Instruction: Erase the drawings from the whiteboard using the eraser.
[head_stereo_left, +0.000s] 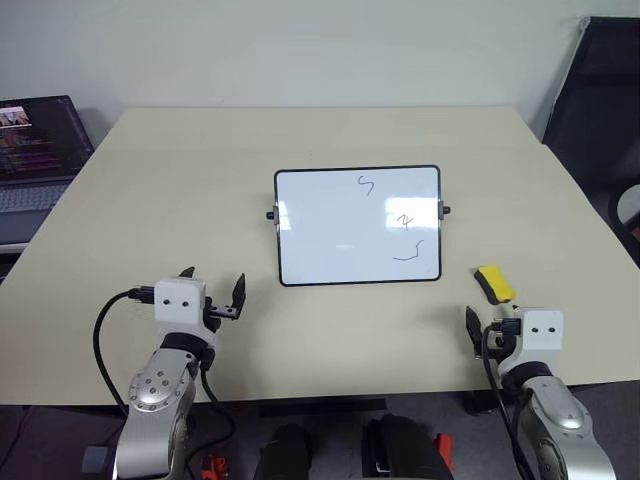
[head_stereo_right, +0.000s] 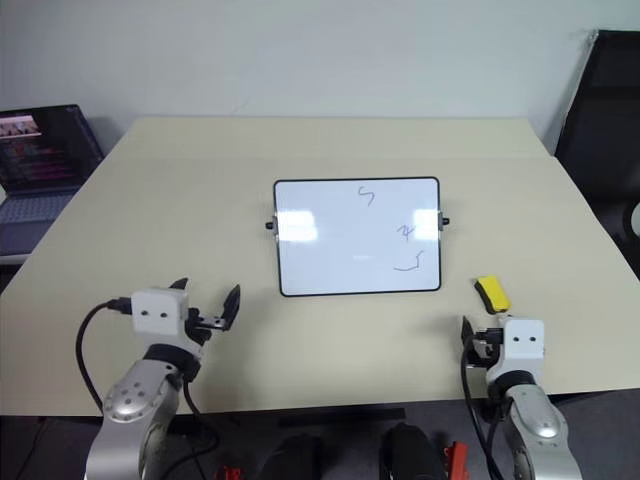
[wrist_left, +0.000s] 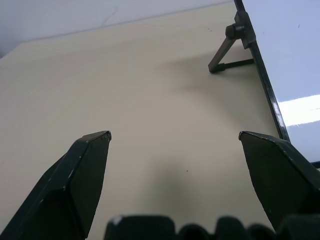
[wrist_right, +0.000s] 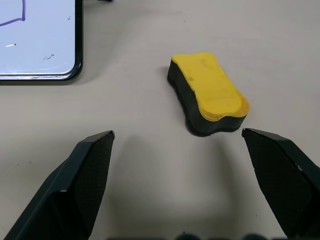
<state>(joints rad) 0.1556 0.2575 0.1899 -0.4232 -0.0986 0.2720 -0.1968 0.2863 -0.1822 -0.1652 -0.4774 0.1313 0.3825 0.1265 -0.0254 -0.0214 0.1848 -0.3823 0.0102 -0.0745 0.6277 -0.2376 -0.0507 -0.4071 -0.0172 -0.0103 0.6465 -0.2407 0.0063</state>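
Observation:
The whiteboard (head_stereo_left: 320, 230) stands propped on the middle of the beige table (head_stereo_left: 180, 180). Three small purple drawings sit on its right half: one at the top (head_stereo_left: 366, 185), one in the middle (head_stereo_left: 405, 221) and one low down (head_stereo_left: 410, 252). The yellow-topped eraser (head_stereo_left: 494, 283) lies on the table just right of the board's near right corner. My right gripper (wrist_right: 177, 132) is open a little short of the eraser (wrist_right: 207, 92), not touching it. Near the board's near left corner, my left gripper (head_stereo_left: 213, 277) is open and empty, with the board's edge (wrist_left: 265, 75) beside it.
An open laptop (head_stereo_left: 35, 150) stands off the table's far left side. A black chair (head_stereo_left: 600, 100) is at the far right. The near table edge runs just under both wrists.

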